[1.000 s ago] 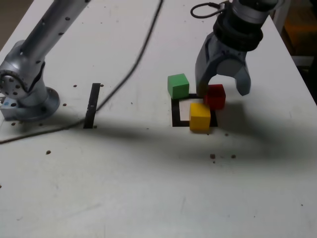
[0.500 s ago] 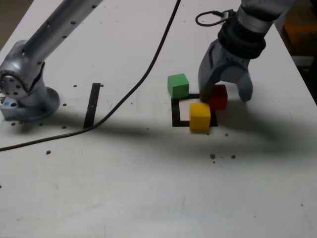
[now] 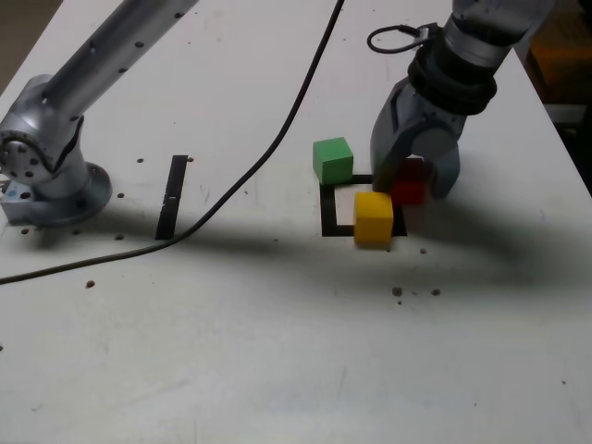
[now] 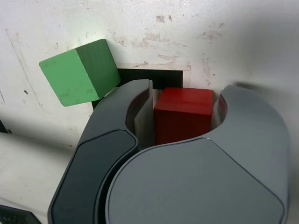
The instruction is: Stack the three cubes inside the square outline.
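Beside the square outline's (image 3: 328,217) edge nearest the worktop's (image 3: 231,361) right side in the exterior view, the hand (image 4: 183,102) closes around the red cube (image 4: 183,112), probably to lift it for stacking.

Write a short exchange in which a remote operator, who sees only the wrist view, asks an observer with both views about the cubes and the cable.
Operator: I see the green cube, and the gripper around the red cube. Where is the yellow one?
Observer: In the exterior view, the yellow cube sits across the square outline's lower side, toward that view's right.
Operator: Does any cable lie over the cubes?
Observer: No. In the exterior view, the long black cable runs to the left of all three.
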`<state>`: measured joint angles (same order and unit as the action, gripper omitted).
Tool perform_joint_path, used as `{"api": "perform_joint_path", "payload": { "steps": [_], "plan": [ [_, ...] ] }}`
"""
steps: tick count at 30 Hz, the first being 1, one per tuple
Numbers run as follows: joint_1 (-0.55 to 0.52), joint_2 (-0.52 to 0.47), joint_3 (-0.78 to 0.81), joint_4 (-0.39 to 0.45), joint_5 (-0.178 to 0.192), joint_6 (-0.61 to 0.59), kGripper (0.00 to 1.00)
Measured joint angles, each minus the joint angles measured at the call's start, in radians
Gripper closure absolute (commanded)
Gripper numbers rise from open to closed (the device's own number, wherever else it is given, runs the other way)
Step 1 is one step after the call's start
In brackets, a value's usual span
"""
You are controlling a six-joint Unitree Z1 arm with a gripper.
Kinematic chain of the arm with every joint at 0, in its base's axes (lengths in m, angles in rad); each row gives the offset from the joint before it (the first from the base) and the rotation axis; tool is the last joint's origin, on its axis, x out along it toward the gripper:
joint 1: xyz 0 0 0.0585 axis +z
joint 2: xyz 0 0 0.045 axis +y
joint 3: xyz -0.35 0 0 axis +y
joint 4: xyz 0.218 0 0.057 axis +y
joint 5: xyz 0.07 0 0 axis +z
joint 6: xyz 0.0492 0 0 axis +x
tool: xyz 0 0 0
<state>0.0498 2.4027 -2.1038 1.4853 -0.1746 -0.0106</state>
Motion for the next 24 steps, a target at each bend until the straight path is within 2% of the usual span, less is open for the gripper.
{"api": "perform_joint_path", "payload": {
  "steps": [5,16,24],
  "plan": [
    [0.000,0.000,-0.019,0.001,0.012,0.005,0.74],
    [0.000,-0.016,-0.001,0.045,0.025,0.005,0.76],
    [0.000,-0.037,0.078,0.051,-0.010,0.005,0.76]
  ]
}}
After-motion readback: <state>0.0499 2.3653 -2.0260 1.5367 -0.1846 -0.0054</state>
